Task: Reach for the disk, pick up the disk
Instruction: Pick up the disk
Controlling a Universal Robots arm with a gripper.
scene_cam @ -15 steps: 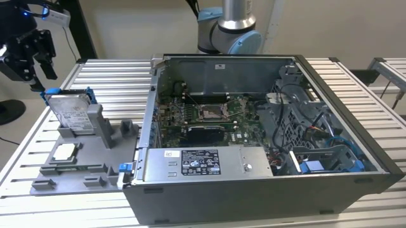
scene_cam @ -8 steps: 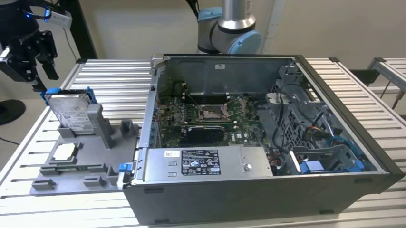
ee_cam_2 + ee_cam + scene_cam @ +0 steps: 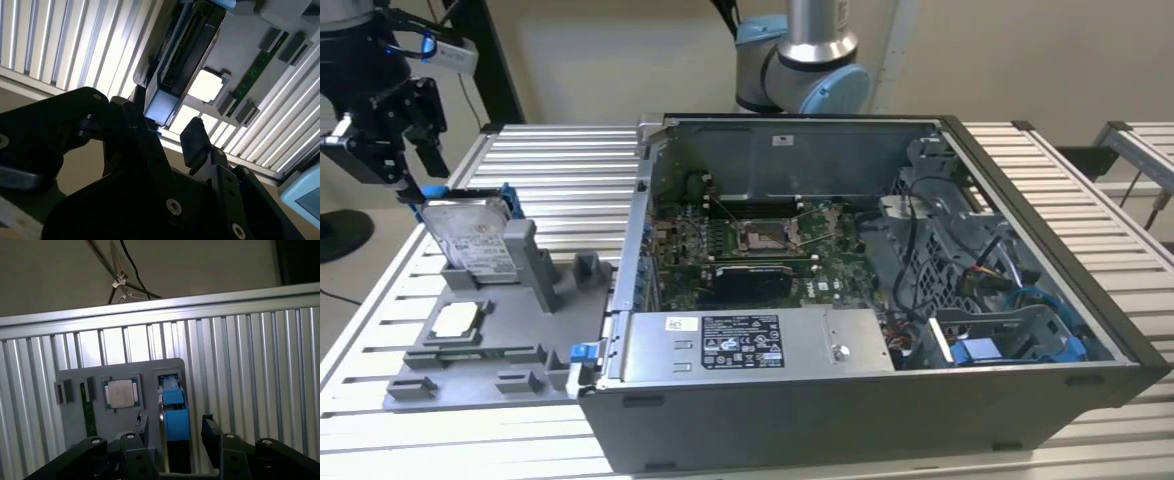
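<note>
1. Pincer [image 3: 175, 421] hangs over the grey fixture [image 3: 520, 335] with its jaws apart. One black finger [image 3: 209, 427] sits on each side of the disk's upper end, and a gap shows on both sides in the first wrist view, so nothing is clamped yet.
2. Between the fingers is the disk [image 3: 470, 240], standing on edge in a slot at the fixture's far corner. A blue bracket [image 3: 162, 107] caps its top edge.
3. The metal drive looks stiff and fairly heavy. Its smooth silver faces are probably slippery, and it is likely sensitive to knocks. The plastic bracket looks thinner and may flex. The safest hold seems to be squarely across the two broad faces near the top, which should let it lift straight out of the fixture's slot.
4. A small square processor chip [image 3: 121, 393] lies on the fixture's flat, beside the slot.
5. The fixture rests on the ribbed worktop [image 3: 547, 160], and an open computer case [image 3: 881, 400] stands alongside the fixture.
</note>
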